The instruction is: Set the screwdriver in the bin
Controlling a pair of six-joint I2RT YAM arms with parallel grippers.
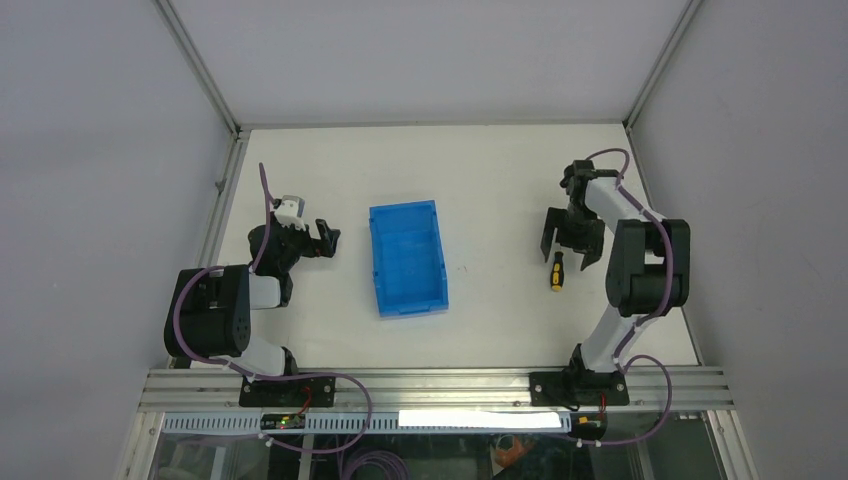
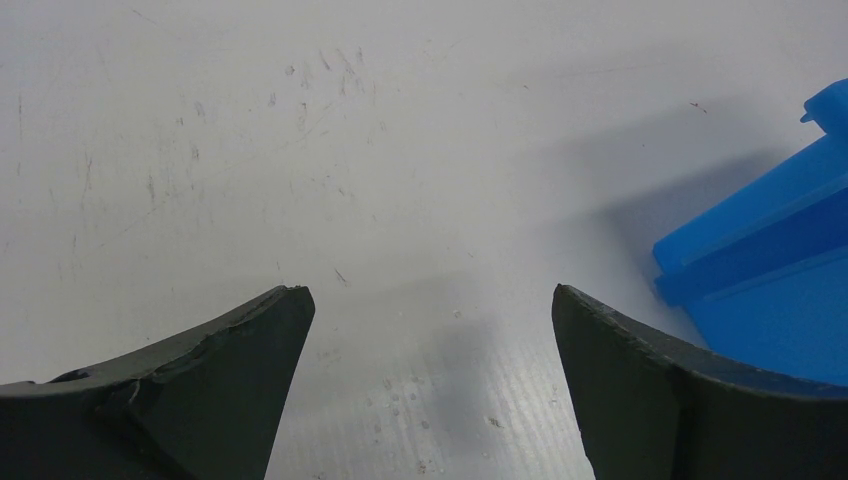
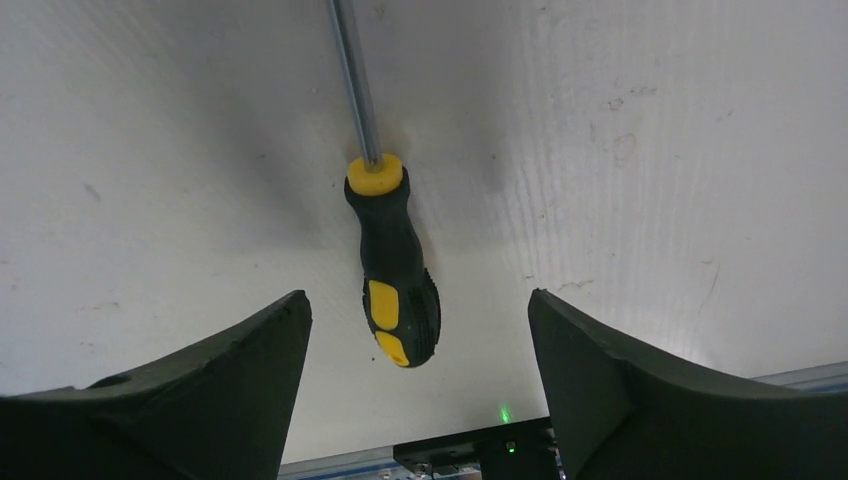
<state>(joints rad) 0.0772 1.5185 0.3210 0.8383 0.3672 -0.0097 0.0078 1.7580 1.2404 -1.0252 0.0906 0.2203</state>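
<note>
The screwdriver (image 1: 557, 271) lies on the white table to the right of the bin, its black-and-yellow handle toward the near edge. In the right wrist view the screwdriver (image 3: 395, 265) lies flat with its shaft running away from me. My right gripper (image 1: 567, 252) is open just above it, and the handle's end sits between the spread fingers of the right gripper (image 3: 418, 296) without touching them. The blue bin (image 1: 403, 208) stands empty at the table's middle. My left gripper (image 1: 328, 238) is open and empty to the left of the bin. In the left wrist view the left gripper (image 2: 430, 295) is over bare table, with a corner of the bin (image 2: 760, 260) at the right.
An aluminium rail (image 1: 430, 385) runs along the near edge and shows in the right wrist view (image 3: 480, 450). Grey enclosure walls and frame posts (image 1: 215, 90) bound the table at the back and both sides.
</note>
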